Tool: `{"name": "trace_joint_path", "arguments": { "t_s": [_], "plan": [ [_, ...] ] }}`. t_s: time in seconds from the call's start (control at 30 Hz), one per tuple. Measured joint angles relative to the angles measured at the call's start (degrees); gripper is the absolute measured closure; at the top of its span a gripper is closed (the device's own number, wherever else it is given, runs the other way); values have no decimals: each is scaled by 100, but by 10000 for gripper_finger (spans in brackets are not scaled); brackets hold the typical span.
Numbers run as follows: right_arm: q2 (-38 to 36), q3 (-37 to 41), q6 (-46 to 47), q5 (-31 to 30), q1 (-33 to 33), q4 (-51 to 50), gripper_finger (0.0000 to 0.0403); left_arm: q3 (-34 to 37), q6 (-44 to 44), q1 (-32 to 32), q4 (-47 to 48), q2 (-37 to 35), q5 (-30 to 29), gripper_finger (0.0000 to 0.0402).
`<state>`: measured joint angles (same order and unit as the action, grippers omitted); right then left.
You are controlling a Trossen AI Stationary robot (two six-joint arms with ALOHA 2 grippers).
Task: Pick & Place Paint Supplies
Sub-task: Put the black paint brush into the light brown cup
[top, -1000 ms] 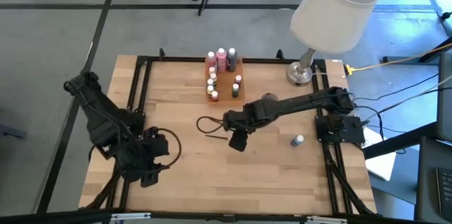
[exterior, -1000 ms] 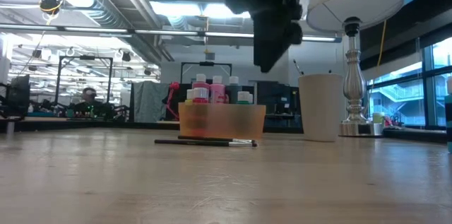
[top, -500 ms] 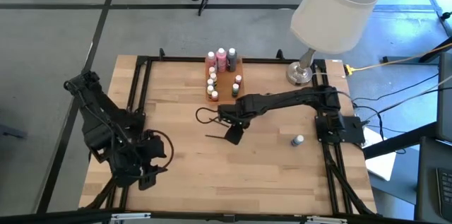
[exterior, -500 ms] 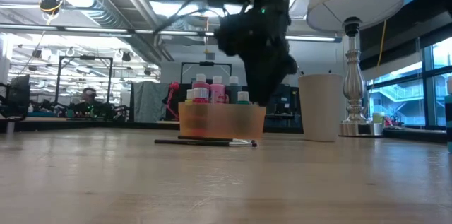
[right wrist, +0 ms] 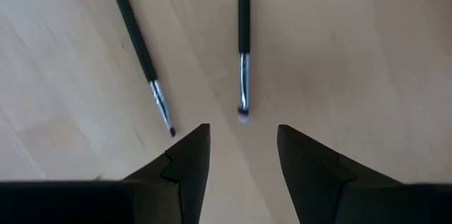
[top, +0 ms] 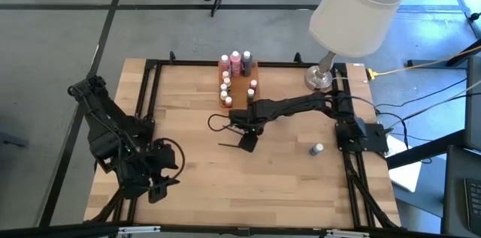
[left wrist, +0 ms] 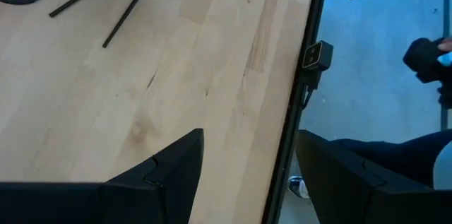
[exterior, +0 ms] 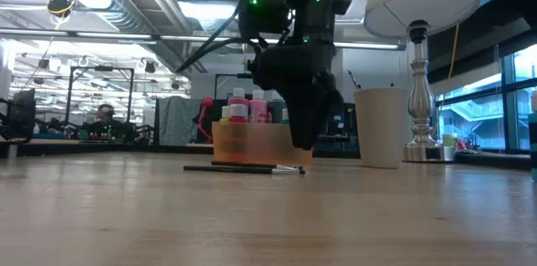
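Note:
Two thin dark-handled paintbrushes lie flat on the wooden table, pale-ferruled tips toward my right gripper. It hovers open just above their tip ends, pointing down and touching neither. In the low view my right gripper hangs a little above a brush, in front of the orange tray of small paint bottles. A loose bottle lies on the table at the right. My left gripper waits open over the table's near-left edge.
A table lamp with a big white shade stands at the far right, a pale cup beside the tray. A dark cable loop lies left of my right gripper. A black frame rail runs along the table's edge.
My right gripper has come down toward the brushes and shifted a little toward the table's far edge, its fingers staying apart. The brushes, tray and bottles have kept their places.

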<state>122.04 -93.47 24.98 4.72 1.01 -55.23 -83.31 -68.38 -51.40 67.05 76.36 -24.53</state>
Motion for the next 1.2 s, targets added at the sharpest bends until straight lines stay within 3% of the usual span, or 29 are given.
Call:
{"name": "trace_joint_path", "arguments": {
  "t_s": [1.2],
  "plan": [
    [229, 0, -101, 350, -89, 89, 234, -3, 122, 0, -299, 0, -105, 180]
  ]
}}
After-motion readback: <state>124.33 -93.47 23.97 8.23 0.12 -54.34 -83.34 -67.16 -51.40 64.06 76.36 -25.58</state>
